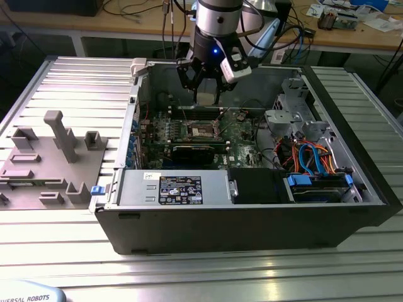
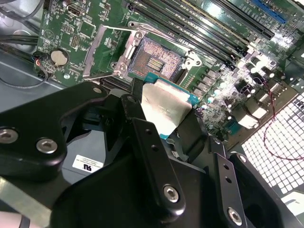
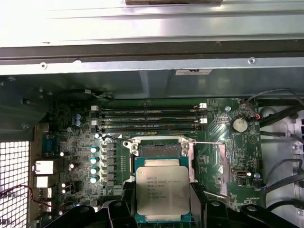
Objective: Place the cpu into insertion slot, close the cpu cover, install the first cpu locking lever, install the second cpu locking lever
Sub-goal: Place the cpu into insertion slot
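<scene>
The cpu (image 3: 161,190) is a flat square chip with a silvery-grey metal top and a teal rim. The jaws are clamped on two opposite edges of it, so it sits between them. It hangs over the circuit board (image 3: 76,142) inside the open computer case (image 1: 252,220), near the bare socket (image 3: 159,149), whose cpu cover (image 3: 221,161) is swung open.
</scene>
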{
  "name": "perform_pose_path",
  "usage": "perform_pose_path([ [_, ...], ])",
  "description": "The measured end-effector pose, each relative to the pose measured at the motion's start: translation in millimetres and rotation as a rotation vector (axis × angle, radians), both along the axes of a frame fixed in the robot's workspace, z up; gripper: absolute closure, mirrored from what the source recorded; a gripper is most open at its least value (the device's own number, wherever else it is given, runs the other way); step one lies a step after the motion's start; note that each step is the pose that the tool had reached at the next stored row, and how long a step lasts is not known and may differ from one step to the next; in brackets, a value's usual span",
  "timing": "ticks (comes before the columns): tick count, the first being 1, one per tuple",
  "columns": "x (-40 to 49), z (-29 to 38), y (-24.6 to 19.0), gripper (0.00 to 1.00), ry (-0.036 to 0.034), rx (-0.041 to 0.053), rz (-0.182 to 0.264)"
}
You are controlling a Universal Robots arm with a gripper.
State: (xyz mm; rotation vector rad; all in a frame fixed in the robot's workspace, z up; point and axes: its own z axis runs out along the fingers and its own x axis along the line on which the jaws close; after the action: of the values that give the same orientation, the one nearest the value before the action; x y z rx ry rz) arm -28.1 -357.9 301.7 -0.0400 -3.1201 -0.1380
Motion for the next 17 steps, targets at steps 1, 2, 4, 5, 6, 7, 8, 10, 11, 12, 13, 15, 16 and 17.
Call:
perform_pose_path([
  [1, 0.0, -0.3, 0.0, 0.46, 0.0, 0.0, 0.0],
  [2, 0.0, -0.5, 0.0, 0.46, 0.0, 0.0, 0.0],
  [4, 0.0, -0.9, 0.0, 0.46, 0.0, 0.0, 0.0],
  [5, 0.0, -1.1, 0.0, 0.46, 0.0, 0.0001, 0.0],
  [6, 0.0, -1.4, 0.0, 0.46, 0.0, 0.0001, 0.0],
  [7, 0.0, -1.6, 0.0, 0.46, 0.0, 0.0, 0.0],
  [8, 0.0, -1.8, 0.0, 0.46, 0.0, 0.0, 0.0],
  [10, 0.0, -2.4, 0.0, 0.46, 0.0, 0.0, 0.0],
  [11, 0.0, -2.6, 0.0, 0.46, 0.0, 0.0001, 0.0],
  [12, 0.0, -2.7, 0.0, 0.46, 0.0, 0.0, 0.0],
  [13, 0.0, -2.9, 0.0, 0.46, 0.0, 0.0, 0.0],
  [15, 0.0, -3.4, 0.0, 0.46, 0.0, 0.0, 0.0],
  [16, 0.0, -3.7, 0.0, 0.46, 0.0, 0.0, 0.0],
  [17, 0.0, -3.8, 0.0, 0.46, 0.0, 0.0, 0.0],
])
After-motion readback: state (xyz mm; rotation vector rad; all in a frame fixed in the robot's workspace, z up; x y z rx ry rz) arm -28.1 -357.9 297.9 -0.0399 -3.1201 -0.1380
